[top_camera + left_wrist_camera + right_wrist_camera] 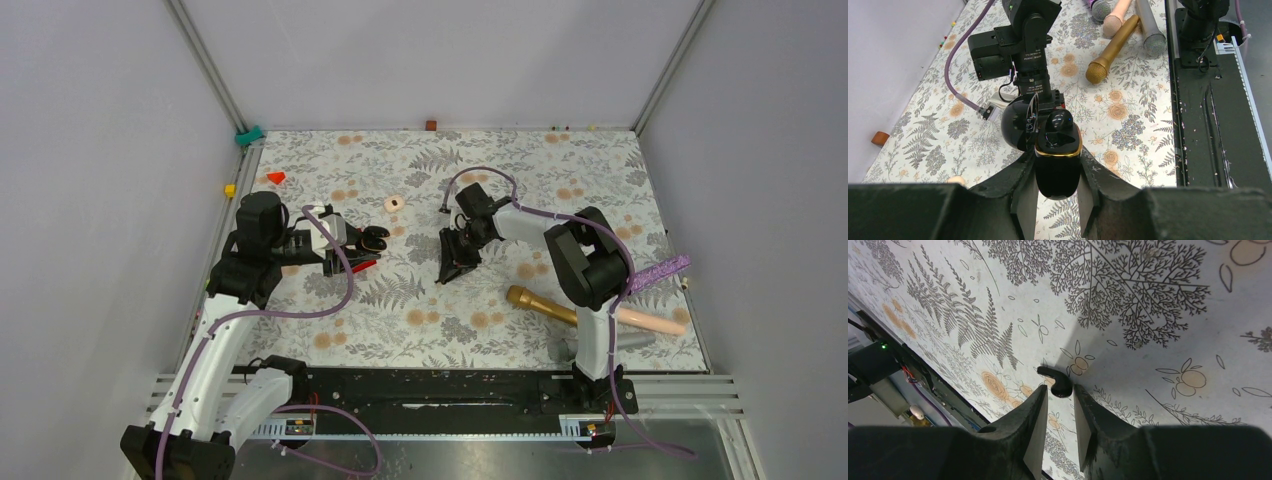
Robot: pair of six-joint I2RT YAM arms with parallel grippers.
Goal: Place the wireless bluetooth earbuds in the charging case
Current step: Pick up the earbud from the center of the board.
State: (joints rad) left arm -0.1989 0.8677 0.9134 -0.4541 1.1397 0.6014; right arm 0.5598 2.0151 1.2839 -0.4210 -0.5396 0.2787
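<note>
Clamped in the left hand point(1058, 156): black case point(1058, 175) w/ gold rim, upright, squeezed on both sides by the fingers point(1021, 195). Hand narrow, holding the case, over the left-middle of the counter point(420, 300). At the case's far side, joined at the hinge: round lid point(1015, 125), standing open. In the case's open top: glossy black seated earbud point(1058, 124), w/ a tiny blue glint on it.

To the right of the case, apart from it: right hand point(1059, 390), pointing down at the counter. Only a narrow gap betw. its fingers point(1030, 420). In that gap, at the very tips: fat end of a black loose earbud point(1054, 381), lying on the counter, stem poking out to one side. Pinching it or only flanking it: can't tell.

Further right of the case & nearer the arm bases: gold mic point(540, 303). Beyond that, bunched by the counter's right edge: pink mic point(650, 320), grey mic point(1151, 32), glittery purple mic point(657, 271).

Past the case toward the back wall, near it: pale ring point(396, 203). Back-left of the case: orange-red triangle point(276, 177). Further that way, by the left rail: yellow cube point(230, 190) & teal clip point(248, 134). Well behind the case, at the counter's back edge: small brown block point(431, 125). Just near-side of the case in the overhead view: red bit point(362, 266), partly hidden by the left hand.
</note>
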